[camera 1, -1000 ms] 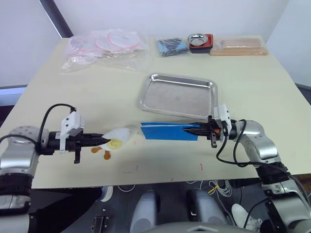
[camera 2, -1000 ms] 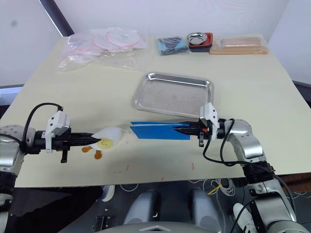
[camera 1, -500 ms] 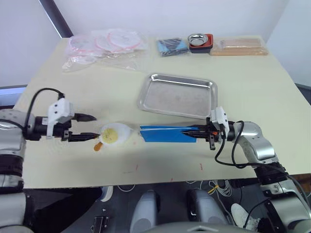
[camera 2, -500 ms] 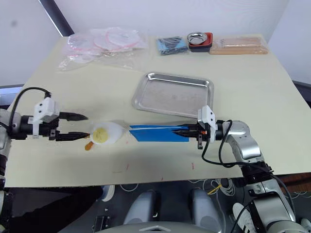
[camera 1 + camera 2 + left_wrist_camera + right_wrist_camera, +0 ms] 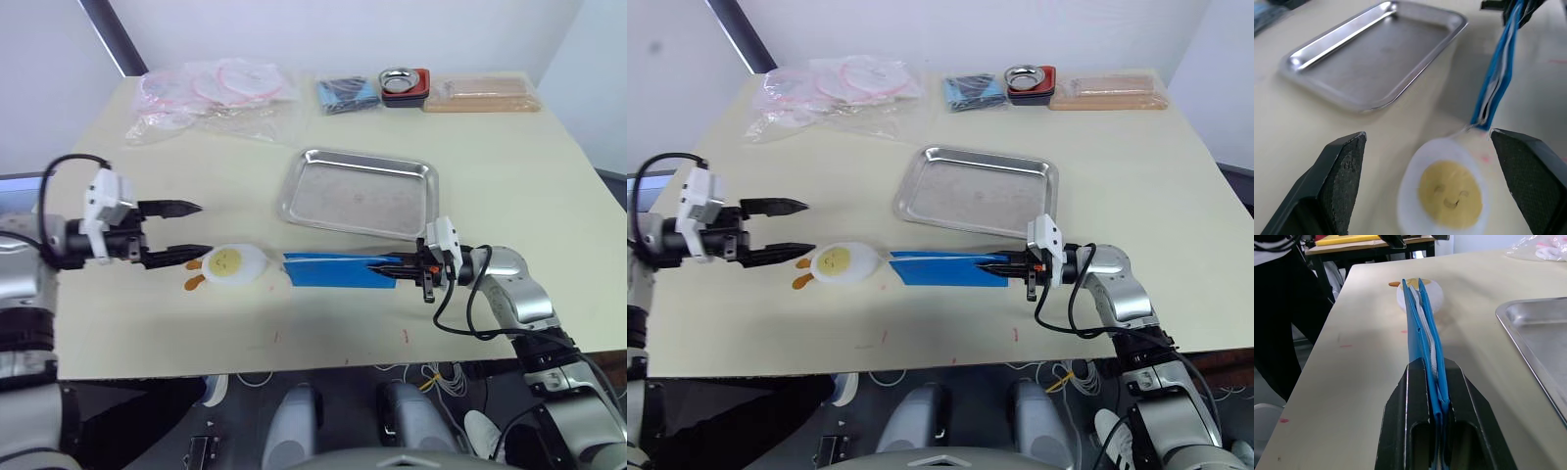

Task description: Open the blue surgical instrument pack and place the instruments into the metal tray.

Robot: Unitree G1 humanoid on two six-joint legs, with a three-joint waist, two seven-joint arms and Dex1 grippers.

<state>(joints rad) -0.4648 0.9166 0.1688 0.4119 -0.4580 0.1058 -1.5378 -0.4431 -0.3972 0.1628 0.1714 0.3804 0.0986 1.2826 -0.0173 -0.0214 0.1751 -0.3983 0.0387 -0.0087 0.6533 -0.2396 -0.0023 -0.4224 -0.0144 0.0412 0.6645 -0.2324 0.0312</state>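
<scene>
Right wrist view: the right end effector (image 5: 1434, 396) is clamped on one end of the blue surgical instrument pack (image 5: 1422, 328), which is held on edge with its pale lining pressed between the blue layers. In the left eye view the pack (image 5: 338, 270) lies along the tabletop (image 5: 176, 323) at 6 o'clock of the metal tray (image 5: 359, 192), just clear of its near rim. No instruments are visible, and the tray is empty.

A change is noted at the left end effector (image 5: 193, 230). One second ago it was closed over the egg-shaped toy (image 5: 233, 261) at the pack's far end; half a second ago its fingers had parted; now it is drawn back towards 9 o'clock, fingers wide apart, nothing held. The toy is left just short of the pack's end.

It is judged that the pack is not yet opened and that a fresh grip on its free flap is needed.
</scene>
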